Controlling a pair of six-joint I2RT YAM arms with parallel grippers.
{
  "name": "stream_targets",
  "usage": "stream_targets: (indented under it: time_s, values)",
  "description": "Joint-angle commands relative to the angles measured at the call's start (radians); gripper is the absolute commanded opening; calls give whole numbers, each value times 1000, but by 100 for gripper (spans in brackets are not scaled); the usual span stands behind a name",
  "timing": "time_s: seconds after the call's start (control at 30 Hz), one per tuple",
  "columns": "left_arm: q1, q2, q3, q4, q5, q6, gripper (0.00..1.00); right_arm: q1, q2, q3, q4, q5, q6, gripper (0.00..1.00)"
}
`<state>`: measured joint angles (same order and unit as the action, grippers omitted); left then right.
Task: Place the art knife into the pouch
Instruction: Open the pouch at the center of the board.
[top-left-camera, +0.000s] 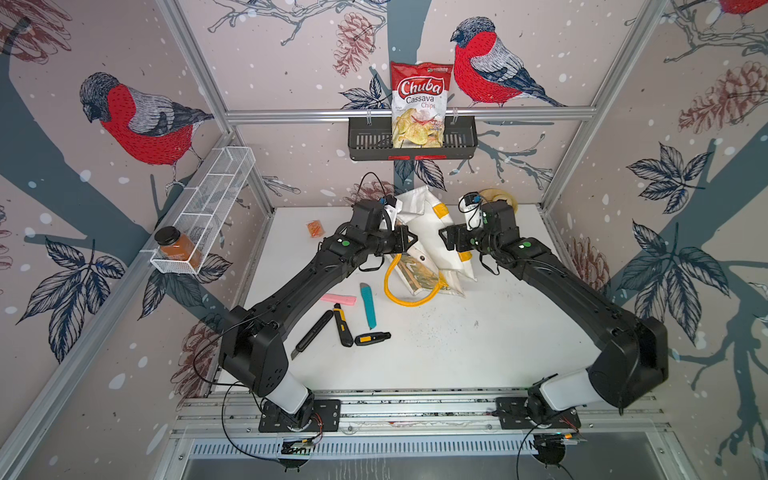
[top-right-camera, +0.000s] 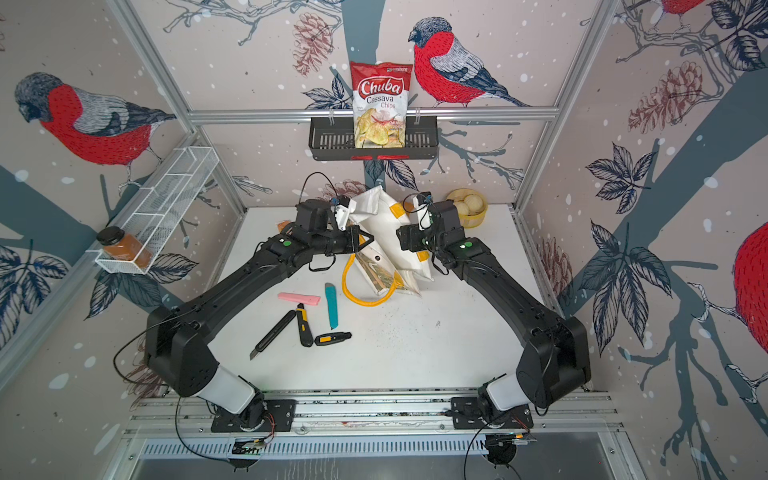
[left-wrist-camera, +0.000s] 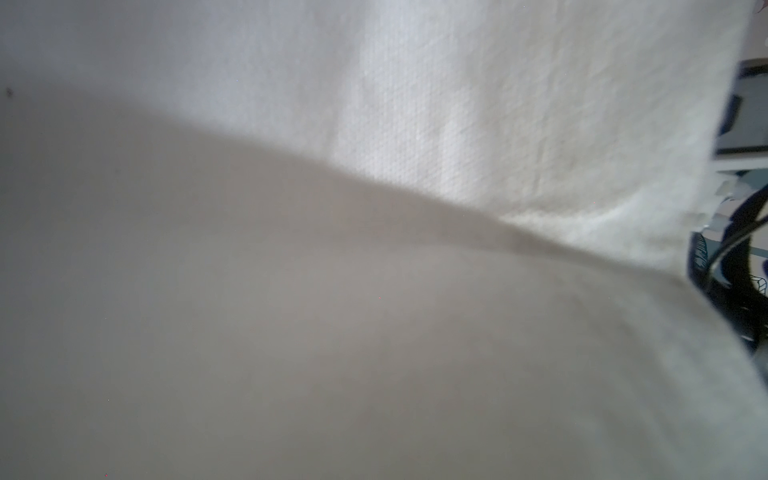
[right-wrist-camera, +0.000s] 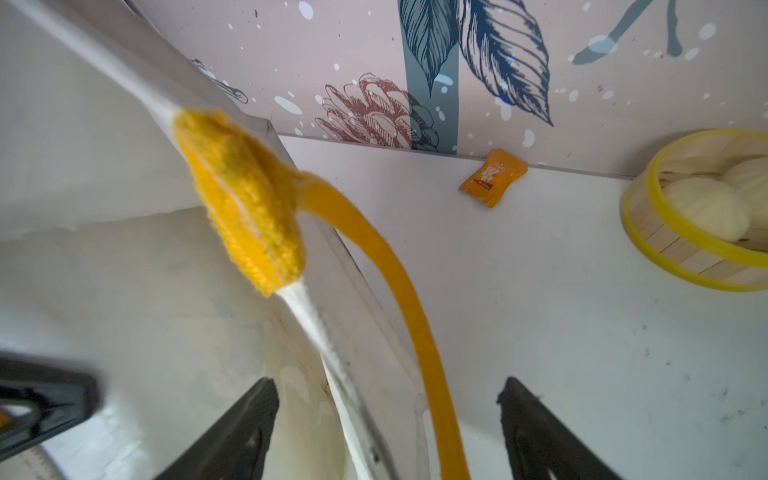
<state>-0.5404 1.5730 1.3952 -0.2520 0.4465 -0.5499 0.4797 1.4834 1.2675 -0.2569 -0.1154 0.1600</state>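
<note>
The white fabric pouch with yellow loop handles and a clear printed side panel (top-left-camera: 419, 232) stands raised on the white desk (top-left-camera: 478, 345) between the two arms. The left gripper (top-left-camera: 409, 240) is pressed into the pouch's side; its jaws are together, and they look pinched on the fabric, though the left wrist view shows only blurred white cloth (left-wrist-camera: 457, 124), so the hold itself is hard to confirm. The right gripper (right-wrist-camera: 388, 428) faces it from the opposite side with its jaws spread apart; in the right wrist view the pouch's rim and one yellow handle strap (right-wrist-camera: 399, 291) run down between the two dark fingers (right-wrist-camera: 232, 440), without either finger clearly touching them. The other yellow handle (top-left-camera: 409, 293) hangs below the left gripper in a loop resting on the desk.

The knives lie loose on the desk, below the left gripper and toward its arm's base, none inside the pouch: a teal plastic utility knife (top-left-camera: 368, 305) nearest the hanging loop, a pink flat knife (top-left-camera: 338, 299) beside it, a black-and-yellow cutter (top-left-camera: 343, 325), a slim all-black cutter (top-left-camera: 309, 334) and a short black-and-yellow cutter (top-left-camera: 372, 338).

Behind the right gripper sits a round yellow-rimmed bamboo steamer holding pale buns (top-right-camera: 467, 206). A small orange sachet (top-left-camera: 314, 228) lies on the desk beyond the left gripper's wrist
</note>
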Motion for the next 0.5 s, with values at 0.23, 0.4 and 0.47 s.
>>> stream_targets:
  time_s: [0.23, 0.4, 0.47]
  values:
    - [0, 8, 41, -58, 21, 46, 0, 8, 86, 70, -71, 81, 76, 0]
    - [26, 0, 27, -204, -128, 98, 0, 6, 81, 125, -299, 298, 140, 0]
    - [39, -1, 32, -275, -233, 122, 0, -6, 55, 108, -330, 321, 157, 0]
